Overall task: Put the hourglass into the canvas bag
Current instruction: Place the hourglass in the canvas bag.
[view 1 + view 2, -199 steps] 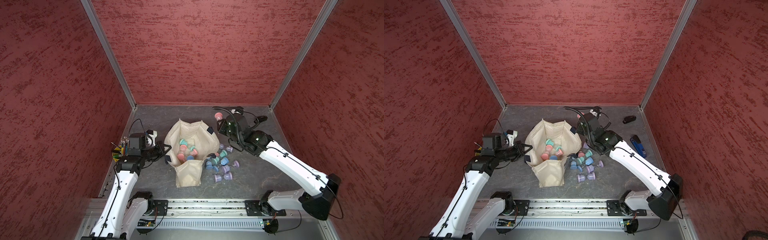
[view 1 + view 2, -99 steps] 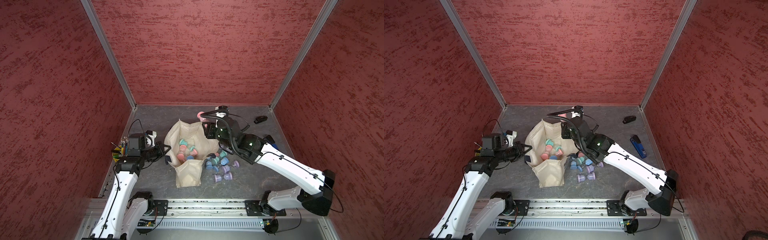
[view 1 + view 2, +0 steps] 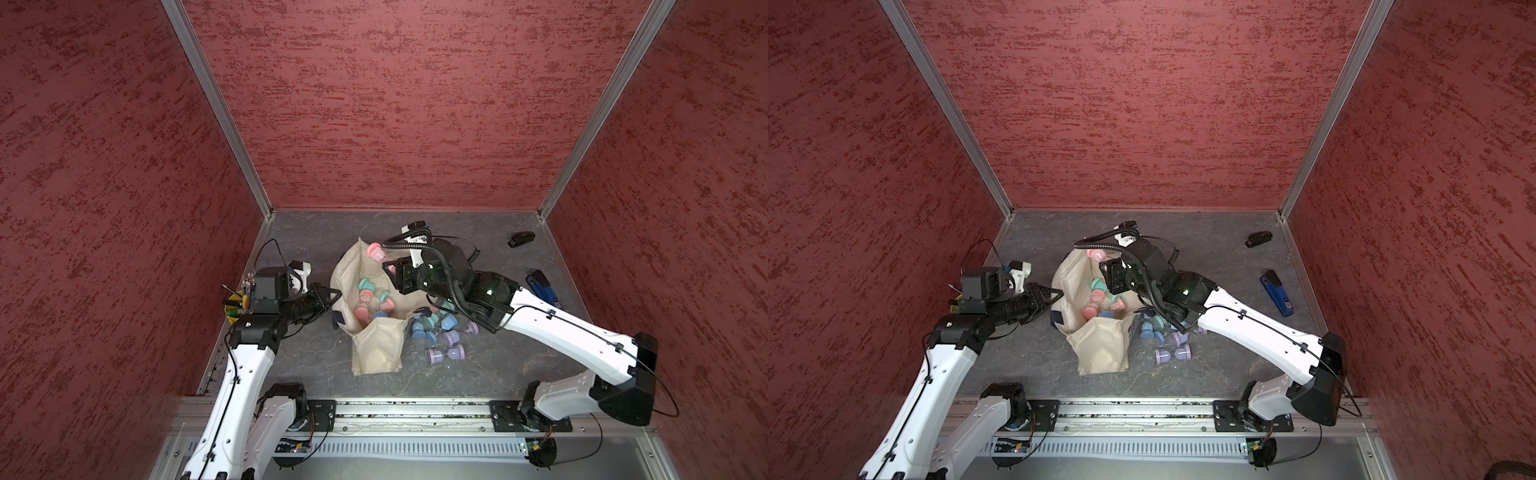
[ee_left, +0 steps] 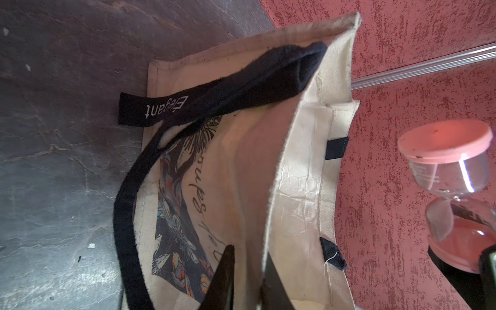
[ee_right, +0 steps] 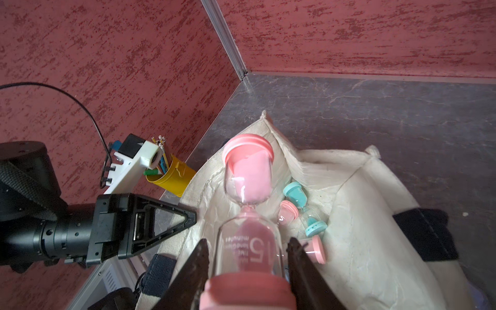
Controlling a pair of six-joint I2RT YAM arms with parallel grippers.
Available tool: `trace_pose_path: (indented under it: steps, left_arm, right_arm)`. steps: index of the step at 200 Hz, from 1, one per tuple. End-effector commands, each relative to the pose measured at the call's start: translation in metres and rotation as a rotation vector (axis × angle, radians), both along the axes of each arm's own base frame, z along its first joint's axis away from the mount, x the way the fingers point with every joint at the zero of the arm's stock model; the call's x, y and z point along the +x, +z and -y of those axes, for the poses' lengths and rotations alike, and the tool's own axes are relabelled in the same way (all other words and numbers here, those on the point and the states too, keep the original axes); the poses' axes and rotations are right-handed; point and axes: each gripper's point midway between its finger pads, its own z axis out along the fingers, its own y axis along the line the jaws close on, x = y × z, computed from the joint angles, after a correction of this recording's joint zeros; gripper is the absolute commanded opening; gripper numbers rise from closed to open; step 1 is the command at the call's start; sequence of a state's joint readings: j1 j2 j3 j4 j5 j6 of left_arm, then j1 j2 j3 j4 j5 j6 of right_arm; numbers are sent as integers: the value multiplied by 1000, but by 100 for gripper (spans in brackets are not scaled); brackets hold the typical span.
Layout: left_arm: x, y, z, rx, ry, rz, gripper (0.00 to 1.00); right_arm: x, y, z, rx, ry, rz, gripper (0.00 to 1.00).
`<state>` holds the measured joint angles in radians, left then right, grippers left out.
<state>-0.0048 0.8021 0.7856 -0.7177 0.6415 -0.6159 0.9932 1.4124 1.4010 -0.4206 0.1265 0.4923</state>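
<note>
The right gripper [image 5: 248, 241] pinches one bulb of a pink-capped glass hourglass [image 5: 248, 185], now over the open cream canvas bag [image 5: 362, 204], having come across from beside its far corner a second ago. The left gripper [image 4: 248, 257] straddles the bag's rim, fingers slightly apart; grip unclear.

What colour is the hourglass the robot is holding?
Pink; the hourglass shows best in the right wrist view.

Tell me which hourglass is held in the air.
The pink hourglass clamped in the right gripper, above the canvas bag; all other hourglasses lie inside the bag or on the table beside it.
</note>
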Motion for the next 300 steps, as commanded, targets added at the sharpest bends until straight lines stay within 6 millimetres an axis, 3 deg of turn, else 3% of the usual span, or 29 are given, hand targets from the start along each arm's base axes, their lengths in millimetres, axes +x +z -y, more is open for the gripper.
trace_pose_path:
  steps: [1,27,32,63,159,242,300]
  left_arm:
    - [2,13,0,-12,-3,40,14]
    - [2,15,0,-17,-2,40,10]
    - [2,15,1,-19,-2,39,8]
    - [3,16,1,-28,-2,39,0]
    - [6,18,4,-42,-11,49,0]
    - [7,18,4,-47,-16,47,0]
    - [7,17,5,-49,-18,43,0]
  right_arm:
    - [-11,3,-12,-8,97,7,0]
    - [-11,-12,-11,-62,92,-25,0]
    - [-7,-26,-15,-89,89,-46,0]
    - [-11,-54,-24,-148,129,-103,0]
    - [-39,-112,-44,-252,360,-184,0]
    - [-48,-155,-52,-313,430,-267,0]
    - [-45,-169,-51,-320,405,-278,0]
